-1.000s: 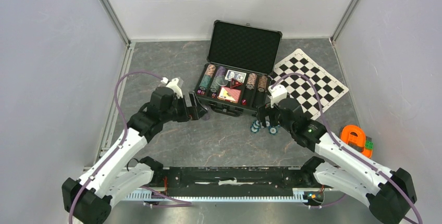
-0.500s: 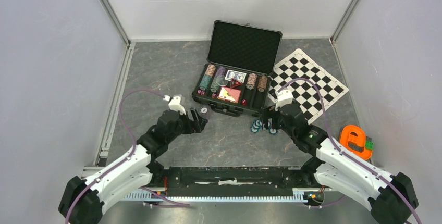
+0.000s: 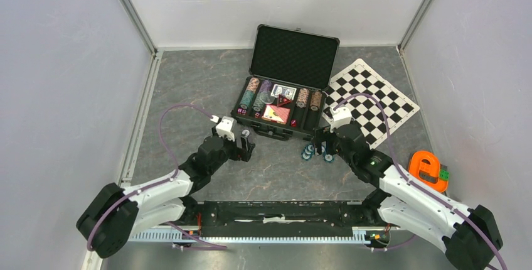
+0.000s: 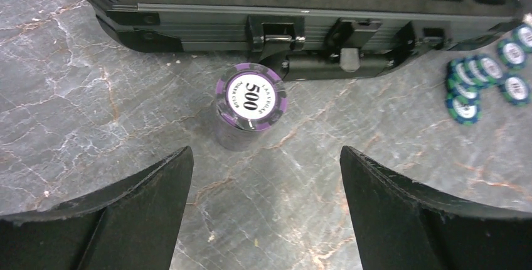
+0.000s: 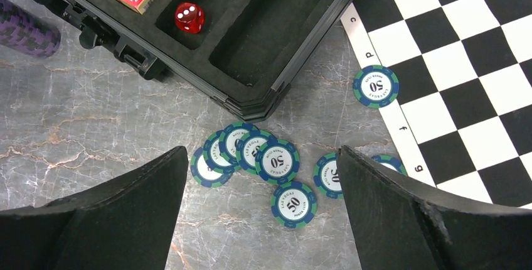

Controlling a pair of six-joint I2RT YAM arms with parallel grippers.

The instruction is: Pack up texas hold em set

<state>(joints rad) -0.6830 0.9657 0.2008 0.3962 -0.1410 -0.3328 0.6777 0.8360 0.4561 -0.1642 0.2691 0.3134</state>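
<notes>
The left pincer (image 4: 265,157) is spread wide with nothing in it. The purple stack (image 4: 251,103) stands upright on the table (image 4: 94,113) just ahead of its fingertips, close in front of the latches of the open case (image 4: 207,28). To take it well, I would bring the fingers down either side of the column, low enough to clamp most of the chips at once. A square squeeze should keep any from fanning out, and the stack needs lifting clear of the front wall before it goes into a chip slot.

The right pincer (image 5: 263,154) is just as wide and empty. It hangs over the teal chips (image 5: 276,163), which lie flat and partly overlapping just off the case's near corner, with one more on the mat (image 5: 452,63). Flat chips are awkward, so it is better to crowd them together, raise an edge and carry a few at a time to the empty slot (image 5: 251,37) beside the die (image 5: 189,17).

The left arm lies low with its elbow folded and its wrist pitched down at the stack. The right arm reaches diagonally inward with its wrist aimed nearly straight down, and its fingertips seem to be well above the table, though I cannot be sure
</notes>
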